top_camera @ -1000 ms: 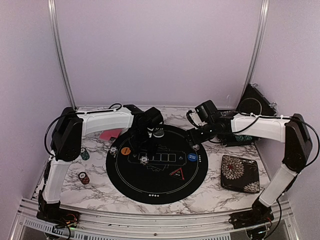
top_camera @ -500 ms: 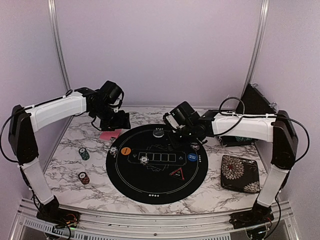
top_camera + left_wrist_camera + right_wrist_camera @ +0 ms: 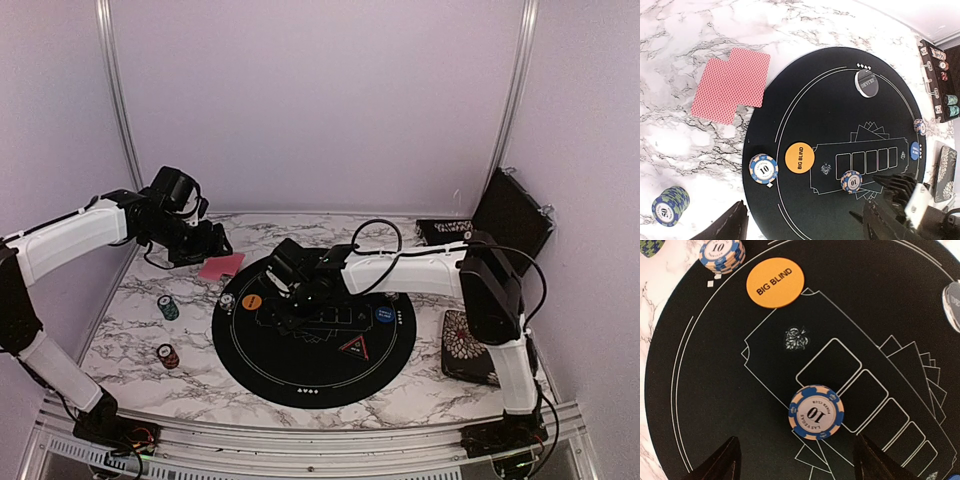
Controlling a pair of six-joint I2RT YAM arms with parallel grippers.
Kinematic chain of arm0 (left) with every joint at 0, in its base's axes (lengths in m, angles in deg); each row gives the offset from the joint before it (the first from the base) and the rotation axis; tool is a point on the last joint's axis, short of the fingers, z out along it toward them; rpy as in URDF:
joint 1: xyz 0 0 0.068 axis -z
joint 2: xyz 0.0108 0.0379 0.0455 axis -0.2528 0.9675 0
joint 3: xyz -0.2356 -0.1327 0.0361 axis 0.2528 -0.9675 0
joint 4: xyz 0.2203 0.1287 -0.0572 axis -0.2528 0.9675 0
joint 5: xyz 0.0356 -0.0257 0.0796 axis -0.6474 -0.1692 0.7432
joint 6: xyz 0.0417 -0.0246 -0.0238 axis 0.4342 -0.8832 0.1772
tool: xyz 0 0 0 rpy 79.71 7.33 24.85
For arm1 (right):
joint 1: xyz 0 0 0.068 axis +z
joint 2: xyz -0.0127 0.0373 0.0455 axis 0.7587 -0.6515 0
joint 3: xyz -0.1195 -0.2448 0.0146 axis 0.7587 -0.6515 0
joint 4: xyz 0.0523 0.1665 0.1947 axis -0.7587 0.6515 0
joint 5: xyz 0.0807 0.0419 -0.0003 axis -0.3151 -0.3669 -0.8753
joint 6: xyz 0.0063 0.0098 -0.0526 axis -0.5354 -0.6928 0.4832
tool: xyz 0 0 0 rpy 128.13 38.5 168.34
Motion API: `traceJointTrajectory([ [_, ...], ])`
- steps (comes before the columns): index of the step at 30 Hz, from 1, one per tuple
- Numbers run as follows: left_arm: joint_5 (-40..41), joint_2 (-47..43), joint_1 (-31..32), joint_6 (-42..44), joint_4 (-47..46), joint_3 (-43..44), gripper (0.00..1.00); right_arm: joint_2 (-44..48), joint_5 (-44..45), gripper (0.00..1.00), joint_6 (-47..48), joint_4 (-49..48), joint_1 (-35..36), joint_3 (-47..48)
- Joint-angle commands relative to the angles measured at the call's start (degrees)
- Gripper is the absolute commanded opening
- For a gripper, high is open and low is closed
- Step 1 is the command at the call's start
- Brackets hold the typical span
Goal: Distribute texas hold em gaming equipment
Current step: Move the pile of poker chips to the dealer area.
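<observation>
The right gripper [image 3: 292, 298] hangs over the round black mat [image 3: 300, 372], near the orange button [image 3: 251, 300]. The left gripper [image 3: 213, 246] is beside the pink cards [image 3: 221, 266] on the table [image 3: 130, 330].

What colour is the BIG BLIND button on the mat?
Orange, with black lettering; the BIG BLIND button shows best in the right wrist view.

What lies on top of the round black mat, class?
An orange BIG BLIND button, a blue button, a dealer button, chip stacks and a triangle marker. The right arm hides part of the mat.
</observation>
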Motion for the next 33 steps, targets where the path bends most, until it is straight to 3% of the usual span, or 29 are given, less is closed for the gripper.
traceJointTrajectory([
  [1, -3.53, -2.70, -1.48, 1.93, -3.14, -1.69, 0.80, -3.30, 1.66, 0.74, -2.40, 4.59, 0.58, 5.58],
  [19, -6.77, -4.93, -3.13, 2.74, -6.25, -5.89, 0.79, -10.30, 5.28, 0.73, -4.58, 8.18, 0.61, 12.54],
  [28, -7.45, -5.67, -3.52, 2.70, -7.00, -6.95, 0.77, -10.80, 5.99, 0.68, -5.75, 8.41, 0.22, 12.10],
  [33, -7.62, -5.81, -3.68, 2.62, -7.05, -7.09, 0.77, -11.26, 5.64, 0.59, -6.25, 8.54, 0.17, 12.34],
])
